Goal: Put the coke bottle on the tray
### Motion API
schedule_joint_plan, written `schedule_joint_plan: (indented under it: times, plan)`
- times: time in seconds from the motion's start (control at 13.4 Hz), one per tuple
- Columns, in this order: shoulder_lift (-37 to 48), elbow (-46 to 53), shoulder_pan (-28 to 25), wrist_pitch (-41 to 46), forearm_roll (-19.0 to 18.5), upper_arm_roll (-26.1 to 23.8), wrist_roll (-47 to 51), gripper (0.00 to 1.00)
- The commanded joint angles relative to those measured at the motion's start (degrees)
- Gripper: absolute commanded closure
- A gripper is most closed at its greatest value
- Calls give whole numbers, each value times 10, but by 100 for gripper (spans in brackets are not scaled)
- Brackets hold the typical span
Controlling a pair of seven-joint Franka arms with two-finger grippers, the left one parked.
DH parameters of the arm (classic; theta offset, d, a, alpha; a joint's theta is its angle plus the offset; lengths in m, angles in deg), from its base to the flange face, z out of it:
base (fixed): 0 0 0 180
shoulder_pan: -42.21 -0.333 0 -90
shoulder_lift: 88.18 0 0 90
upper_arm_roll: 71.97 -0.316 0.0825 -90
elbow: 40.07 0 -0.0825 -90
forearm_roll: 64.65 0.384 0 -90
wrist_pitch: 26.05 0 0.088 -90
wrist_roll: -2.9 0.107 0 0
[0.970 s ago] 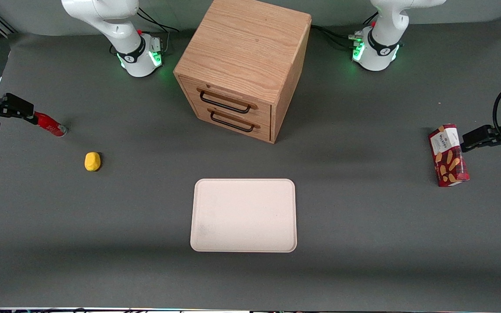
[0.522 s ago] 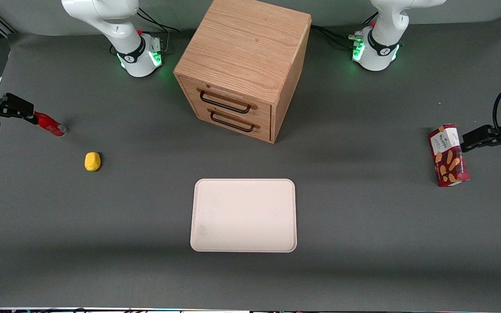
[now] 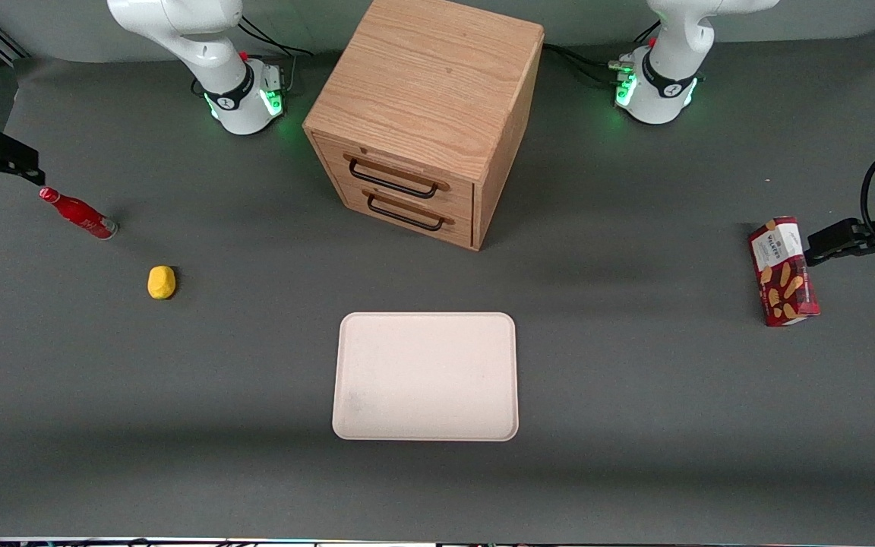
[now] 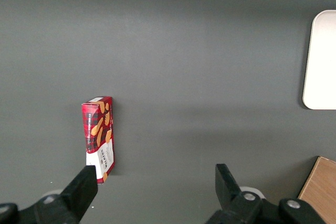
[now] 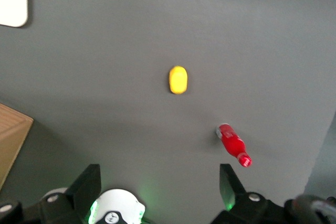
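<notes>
Coke bottle point(image 3: 77, 213): slim, all red, lying on its side on the worktop near the working arm's end, well apart from the tray point(image 3: 426, 376). My hand point(image 3: 8, 157) hovered at its 10 o'clock, fingers spread, empty.

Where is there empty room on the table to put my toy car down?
The tray has nothing on it. Bare table lies all around it, and between the wooden cabinet and the snack box. It is busier at the working arm's end: the coke bottle and a yellow lump stand close together, with the open end effector near the bottle's cap.
</notes>
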Motion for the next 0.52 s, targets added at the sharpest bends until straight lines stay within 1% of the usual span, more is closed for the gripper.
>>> schedule_joint_plan:
  times: [0.0, 0.07, 0.15, 0.22, 0.3, 0.45]
  plan:
    - [45, -38, -6, -2, -8, 72, -99, 0]
    - [50, -38, -7, -2, -8, 105, -148, 0]
    - [57, -41, -7, -2, -8, 131, -176, 0]
    - [73, -56, -10, -7, -10, 159, -181, 0]
    - [93, -72, -11, -10, -21, 180, -189, 0]
    - [138, -111, -11, -34, -51, 191, -195, 0]
